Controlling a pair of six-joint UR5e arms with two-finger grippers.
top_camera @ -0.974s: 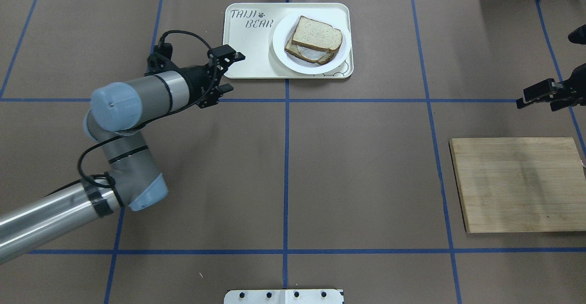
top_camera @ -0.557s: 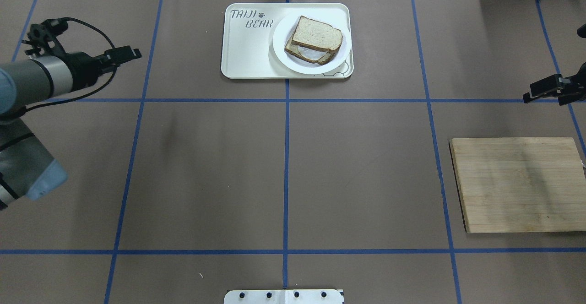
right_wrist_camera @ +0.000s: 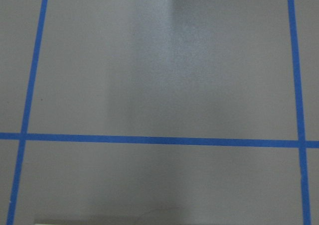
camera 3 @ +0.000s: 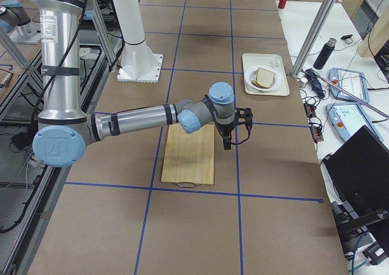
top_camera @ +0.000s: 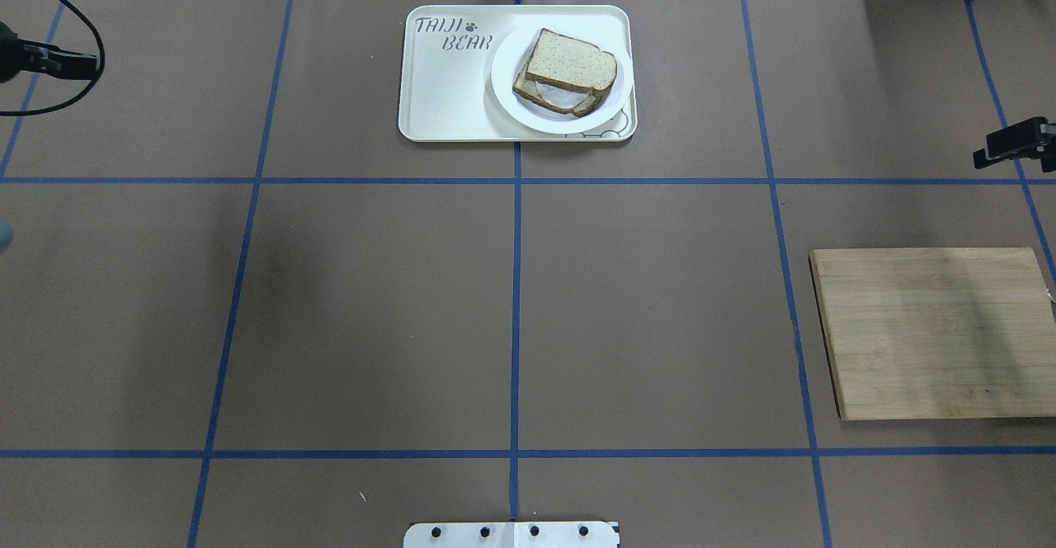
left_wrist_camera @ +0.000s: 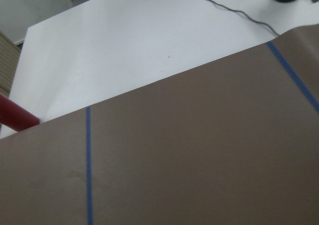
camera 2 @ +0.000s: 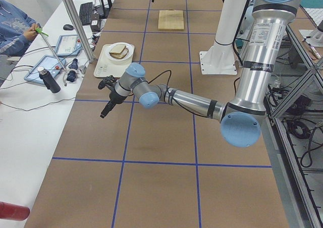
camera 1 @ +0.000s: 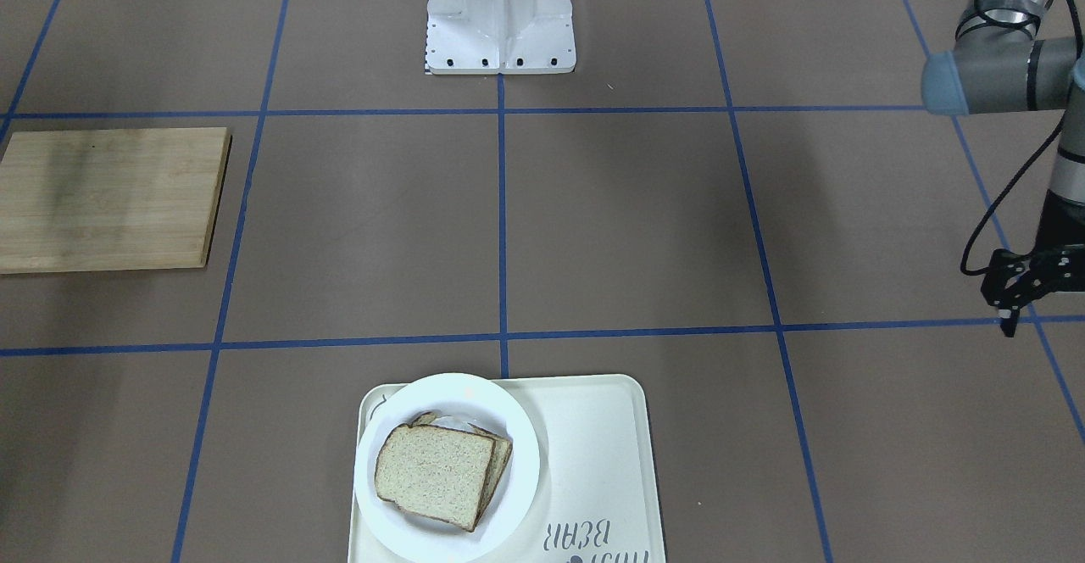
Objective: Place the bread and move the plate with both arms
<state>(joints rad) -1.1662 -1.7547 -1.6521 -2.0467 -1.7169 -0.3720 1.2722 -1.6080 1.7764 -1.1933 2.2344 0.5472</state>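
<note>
The bread [top_camera: 572, 61] lies on top of another slice on the white plate [top_camera: 505, 86], which sits on the right part of the cream tray [top_camera: 445, 94]. The front-facing view shows the bread [camera 1: 434, 471], the plate [camera 1: 449, 389] and the tray [camera 1: 593, 461] too. My left gripper [top_camera: 82, 63] is far left of the tray at the view's edge; it looks open and empty, and also shows in the front-facing view [camera 1: 1007, 317]. My right gripper [top_camera: 990, 152] is at the right edge, above the table, and looks open and empty. Both wrist views show brown paper and blue tape.
A wooden cutting board [top_camera: 936, 333] lies at the right, below the right gripper; it also shows in the front-facing view [camera 1: 110, 198]. The robot's white base plate [top_camera: 511, 534] is at the near edge. Blue tape lines cross the brown table cover.
My left arm has pulled back from the tray's left edge to the far left edge of the view. My right gripper has drawn further right. Bread, plate and tray have not moved.
</note>
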